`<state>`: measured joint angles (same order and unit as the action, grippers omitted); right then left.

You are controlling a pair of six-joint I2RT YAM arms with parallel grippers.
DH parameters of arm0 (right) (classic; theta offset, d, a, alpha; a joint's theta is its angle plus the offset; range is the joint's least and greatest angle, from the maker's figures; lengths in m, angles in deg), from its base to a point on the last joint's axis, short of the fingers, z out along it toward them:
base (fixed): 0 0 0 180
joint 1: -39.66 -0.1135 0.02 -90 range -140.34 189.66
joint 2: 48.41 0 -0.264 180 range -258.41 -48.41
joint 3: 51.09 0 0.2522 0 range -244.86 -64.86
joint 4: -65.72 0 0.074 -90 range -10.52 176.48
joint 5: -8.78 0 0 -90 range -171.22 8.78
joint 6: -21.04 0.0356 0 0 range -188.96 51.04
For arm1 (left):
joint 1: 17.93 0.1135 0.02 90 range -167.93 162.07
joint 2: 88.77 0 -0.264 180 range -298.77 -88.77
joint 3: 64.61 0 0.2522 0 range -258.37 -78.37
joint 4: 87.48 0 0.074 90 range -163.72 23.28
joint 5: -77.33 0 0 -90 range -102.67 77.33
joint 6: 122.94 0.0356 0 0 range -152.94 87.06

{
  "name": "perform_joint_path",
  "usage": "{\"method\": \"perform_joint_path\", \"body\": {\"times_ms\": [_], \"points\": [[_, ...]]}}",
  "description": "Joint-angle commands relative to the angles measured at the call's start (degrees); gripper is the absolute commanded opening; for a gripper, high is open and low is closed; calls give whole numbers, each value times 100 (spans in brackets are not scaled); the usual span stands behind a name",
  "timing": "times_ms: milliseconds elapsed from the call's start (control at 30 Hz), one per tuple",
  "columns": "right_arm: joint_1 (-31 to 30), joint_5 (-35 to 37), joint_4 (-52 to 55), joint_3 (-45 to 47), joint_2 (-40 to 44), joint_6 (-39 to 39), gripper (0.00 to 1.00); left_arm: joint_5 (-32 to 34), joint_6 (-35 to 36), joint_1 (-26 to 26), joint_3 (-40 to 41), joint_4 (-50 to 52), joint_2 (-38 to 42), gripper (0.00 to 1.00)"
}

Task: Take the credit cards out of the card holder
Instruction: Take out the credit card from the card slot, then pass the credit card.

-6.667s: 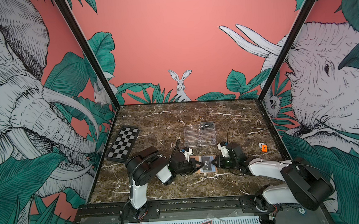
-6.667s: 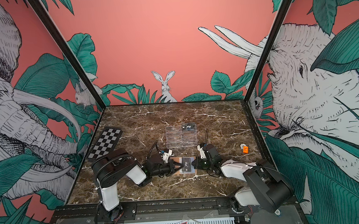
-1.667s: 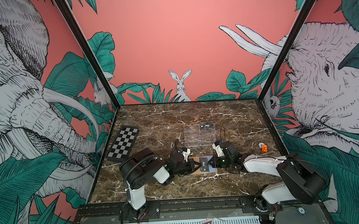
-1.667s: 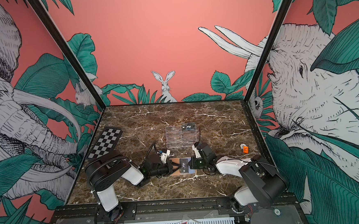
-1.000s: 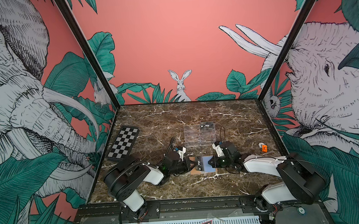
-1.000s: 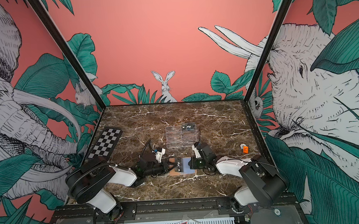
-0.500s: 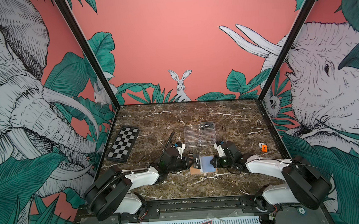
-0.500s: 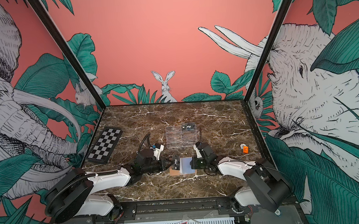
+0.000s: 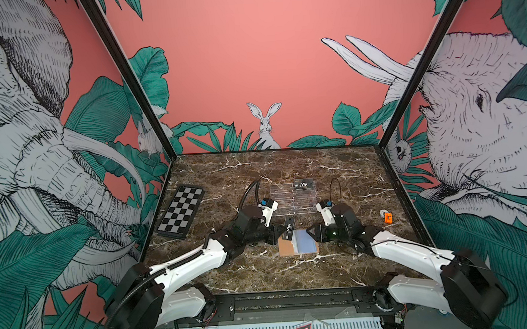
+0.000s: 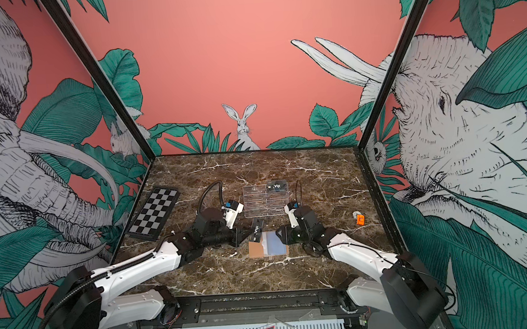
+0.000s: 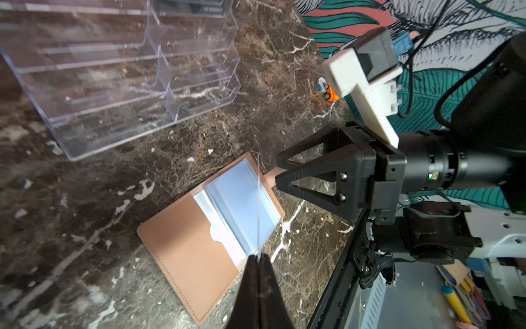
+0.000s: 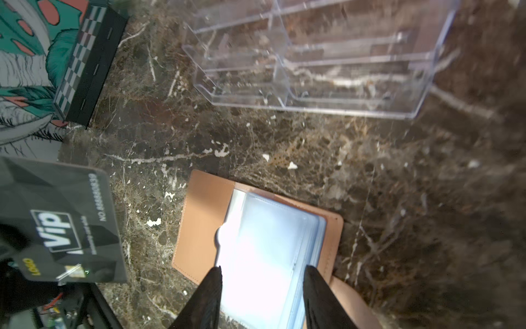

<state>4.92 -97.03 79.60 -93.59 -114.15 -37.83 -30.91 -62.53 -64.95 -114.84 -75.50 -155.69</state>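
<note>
I have the card holder (image 9: 298, 247) lying open and flat on the marble table (image 9: 256, 175), with its tan flap toward my left arm and its clear sleeves (image 12: 264, 242) toward my right. My left gripper (image 9: 282, 232) is clenched on one credit card (image 9: 289, 228), pinching it at a lower corner. The card stands on edge, tilted, just off the holder's flap side and clear of the sleeves. In the left wrist view I only get it edge-on, as a thin line rising from the closed tips. My right gripper (image 12: 263, 272) sits at the holder's opposite side, above the end where the snap tab (image 11: 271, 175) sticks out. Its jaws are parted with nothing between them, and the sleeve stack lies under the gap (I cannot tell if the tips touch the plastic). Beyond the holder stands the clear acrylic stand (image 9: 292, 198), with a second credit card (image 9: 303, 184) upright in its back tier. The chequered board (image 9: 181, 215) lies well away from the holder on the flap side, and a small orange piece (image 9: 388, 217) well away on the tab side
</note>
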Motion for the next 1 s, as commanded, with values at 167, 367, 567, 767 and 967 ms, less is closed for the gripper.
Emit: {"method": "perform_joint_path", "body": {"times_ms": [167, 367, 567, 767, 967], "points": [[389, 262, 242, -55, 869, -1106, 80, 189, 1799, 3, -650, 1546, 499, 0], [554, -229, 2, 126, 1499, -1967, 95, -430, 2487, -62, -726, 1509, 749, 0], [671, -877, -1106, 714, 1996, -2509, 95, -588, 2869, -197, -853, 1660, 724, 0], [679, -1515, -2115, 1285, 2311, -3010, 93, -734, 3183, -274, -744, 1592, 863, 0], [679, -1492, -2341, 1400, 2423, -3157, 93, -398, 3548, -342, -1038, 1926, 695, 0]]}}
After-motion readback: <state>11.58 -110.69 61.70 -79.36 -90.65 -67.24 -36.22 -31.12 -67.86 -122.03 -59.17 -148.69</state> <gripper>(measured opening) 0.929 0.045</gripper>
